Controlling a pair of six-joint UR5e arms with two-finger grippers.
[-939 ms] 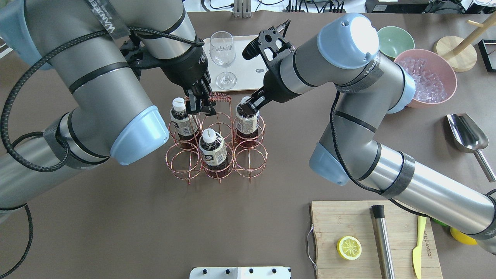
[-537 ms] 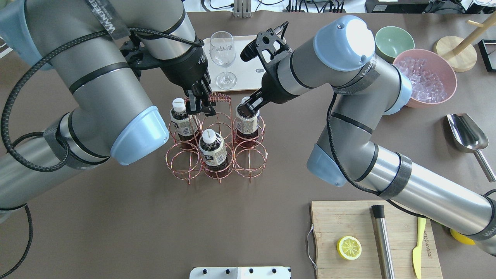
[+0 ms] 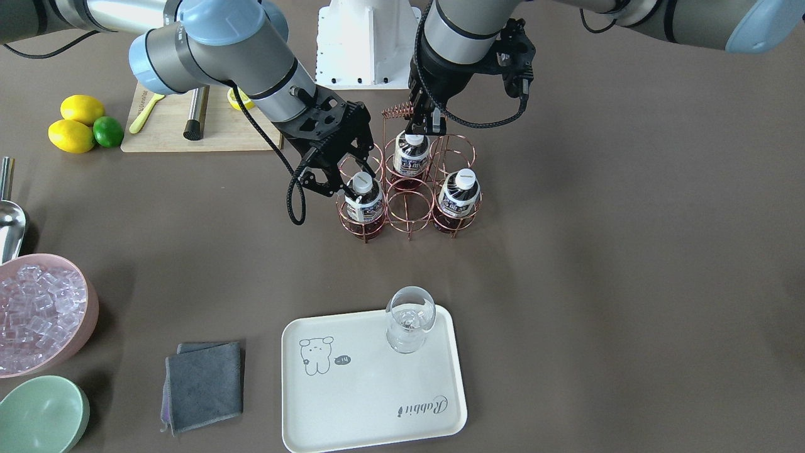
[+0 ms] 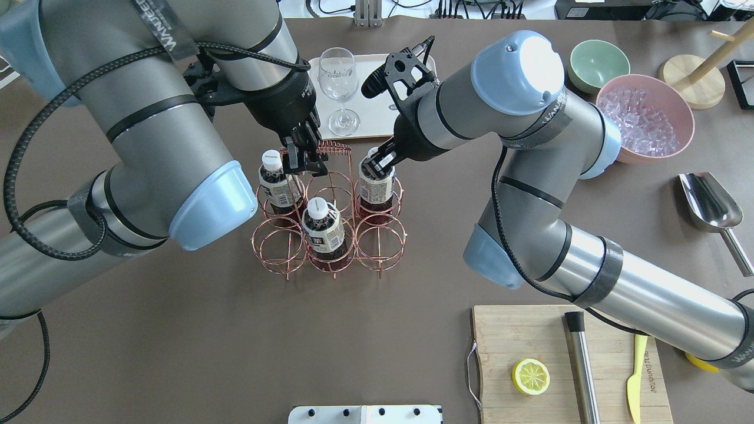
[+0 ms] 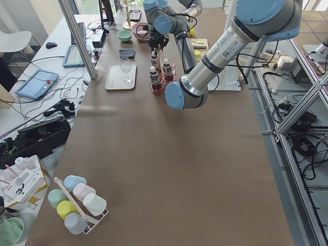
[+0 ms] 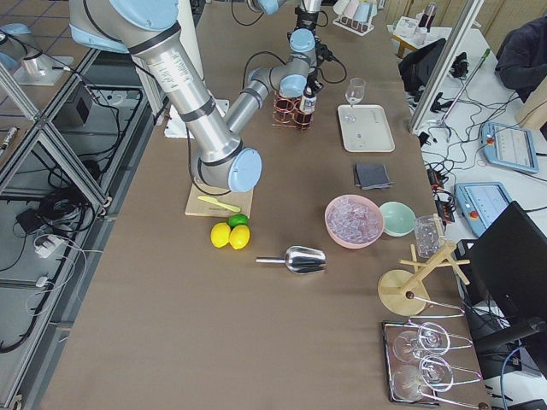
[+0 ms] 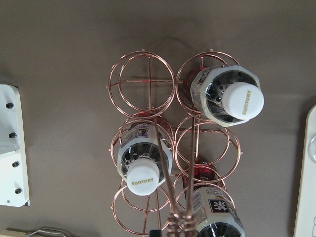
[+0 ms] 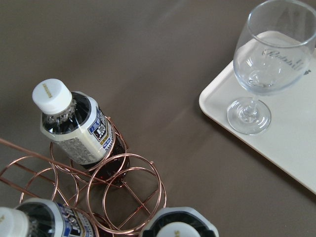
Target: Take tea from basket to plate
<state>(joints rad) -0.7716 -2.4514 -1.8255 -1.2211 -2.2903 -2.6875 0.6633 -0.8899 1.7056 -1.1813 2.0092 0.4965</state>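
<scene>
Tea stands in basket; right pincer slants onto its cap, closure we cannot judge; left pincer, pointing down, clamps the handle.

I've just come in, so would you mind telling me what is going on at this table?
The robot is working on moving tea from the basket to the plate. Its left gripper looks closed on the basket's coiled handle, apparently steadying it. The right gripper is at the cap of one tea bottle in a cell on the plate's side; whether it has clamped is unclear. The other two bottles also sit in the basket, and the plate holds only a glass.
</scene>
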